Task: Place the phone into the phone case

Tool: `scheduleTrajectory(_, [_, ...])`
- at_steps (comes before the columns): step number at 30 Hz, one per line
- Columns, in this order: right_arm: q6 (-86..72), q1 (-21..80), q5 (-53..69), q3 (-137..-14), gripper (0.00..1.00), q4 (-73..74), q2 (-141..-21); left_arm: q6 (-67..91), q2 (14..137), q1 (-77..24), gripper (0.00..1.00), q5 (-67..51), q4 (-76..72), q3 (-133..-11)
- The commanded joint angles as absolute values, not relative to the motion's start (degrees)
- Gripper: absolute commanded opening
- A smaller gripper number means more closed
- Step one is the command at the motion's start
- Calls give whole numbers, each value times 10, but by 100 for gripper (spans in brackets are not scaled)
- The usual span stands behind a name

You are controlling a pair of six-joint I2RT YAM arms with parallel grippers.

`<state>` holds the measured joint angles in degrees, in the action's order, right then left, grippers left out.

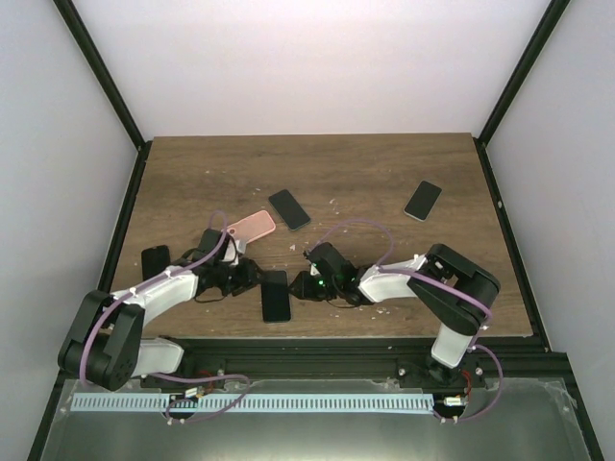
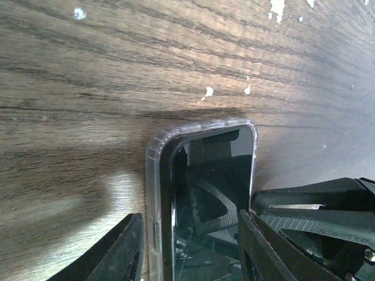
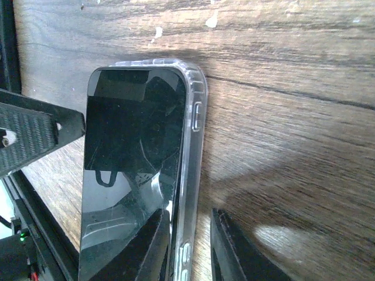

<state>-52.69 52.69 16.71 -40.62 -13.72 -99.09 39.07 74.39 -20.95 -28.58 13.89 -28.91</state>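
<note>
Left wrist view: lower half of the phone [image 2: 217, 175] and clear phone case [image 2: 153, 175] cut off by the bottom edge; left hand [image 2: 190, 216] finger bases out of frame too, contact with the case not tellable. Right wrist view: same cut-off at the bottom; right hand [image 3: 190, 212] grip not tellable. Top view: both hands' fingertips too small to read; dark flat item [image 1: 155, 261] by the left arm [image 1: 159, 293], phone or case unclear.
</note>
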Motion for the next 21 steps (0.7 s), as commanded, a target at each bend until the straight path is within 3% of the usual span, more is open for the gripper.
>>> scheduleTrajectory(1, [-543, 526, 172, -403, 21, -155, -980, 377, 740, -212, 44, -278, 144, -278])
scheduleTrajectory(3, [-544, 526, 175, -399, 20, -165, -982, 382, 744, -212, 36, -288, 132, -274])
scheduleTrajectory(8, [-547, 527, 205, -403, 21, -186, -994, 408, 757, -212, 30, -312, 92, -256])
scheduleTrajectory(15, [-560, 528, 198, -396, 24, -183, -990, 417, 757, -213, 31, -329, 96, -249])
scheduleTrajectory(18, [-562, 528, 187, -391, 26, -171, -969, 412, 740, -213, 39, -315, 128, -252])
scheduleTrajectory(21, [-564, 528, 185, -387, 29, -164, -958, 415, 726, -213, 40, -323, 124, -238])
